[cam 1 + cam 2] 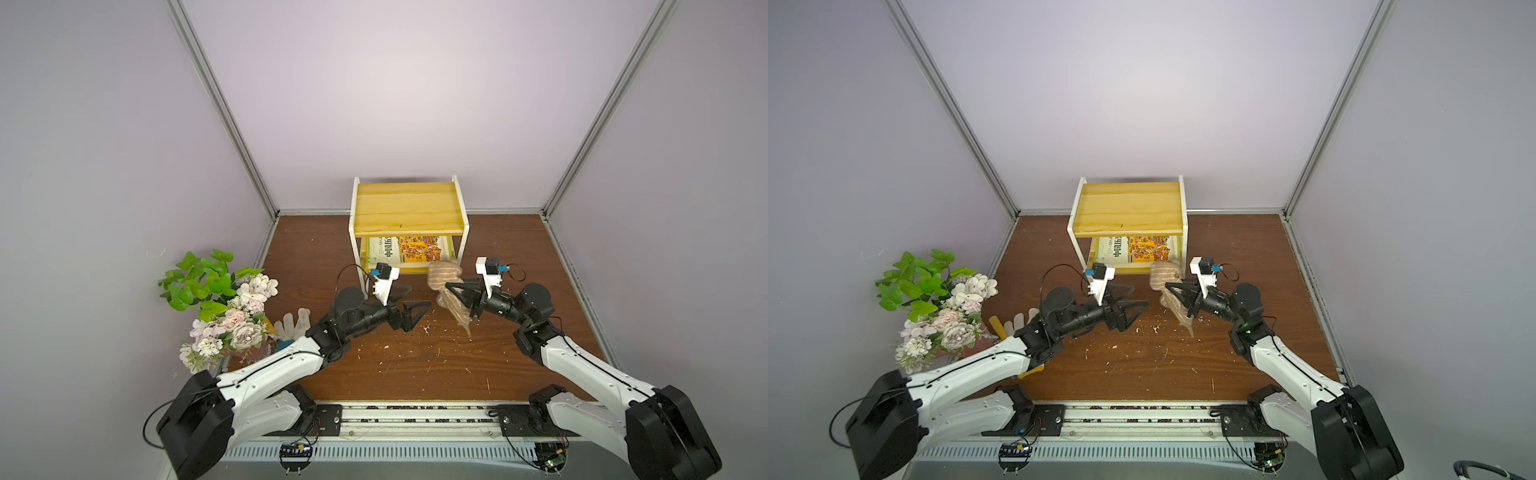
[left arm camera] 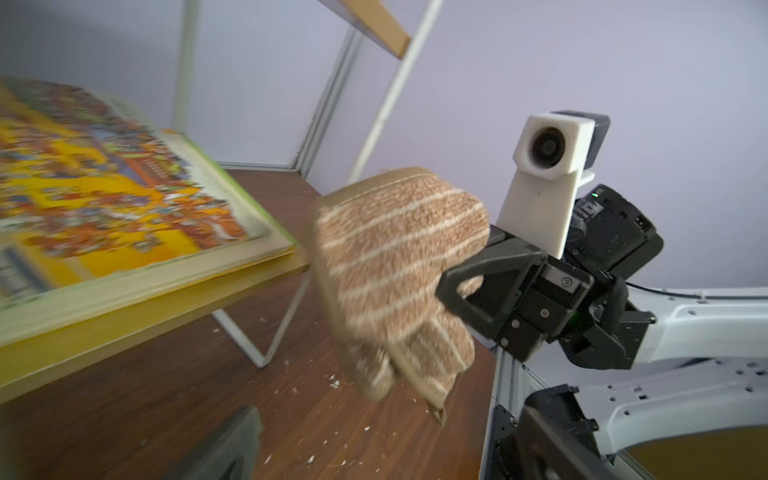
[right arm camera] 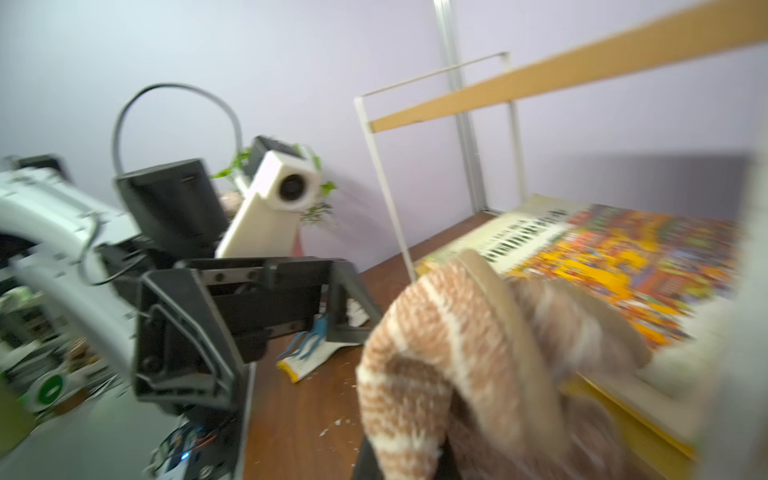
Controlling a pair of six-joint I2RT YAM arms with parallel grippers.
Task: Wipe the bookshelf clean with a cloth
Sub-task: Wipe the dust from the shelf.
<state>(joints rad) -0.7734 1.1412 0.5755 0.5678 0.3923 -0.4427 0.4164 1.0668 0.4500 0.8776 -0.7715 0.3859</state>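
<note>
1. Left wrist view gave the best look: the cloth (image 2: 395,257) hung bunched up from the right gripper (image 1: 453,289), whose jaws were clamped tight on it, with a tail dangling toward the table (image 1: 415,365).
2. In both top views the cloth sat at the near right corner of the bookshelf (image 1: 409,208), about level with the lower board. Whether it was actually touching the board or the white leg, I couldn't tell, since the wrist shots were blurry there.
3. The left gripper (image 1: 419,295) was spread wide with nothing in it, just left of the cloth and near the shelf's front.
4. Done so far, as I read it: the cloth was off the table, gripped, and brought up to the shelf — that's the setup part.
5. Left, by my guess: pretty much all the wiping. The top board looked bare, and the cloth was nowhere near it.
6. A book (image 1: 415,249) lay flat on the lower board and covered most of it, so only the front strip looked reachable.
7. White crumbs (image 1: 424,329) were scattered on the table near the grippers — not on the shelf, as far as I could see.
8. The glove (image 1: 293,324) and the flowers (image 1: 224,307) sat off at the left, well apart from the shelf.
</note>
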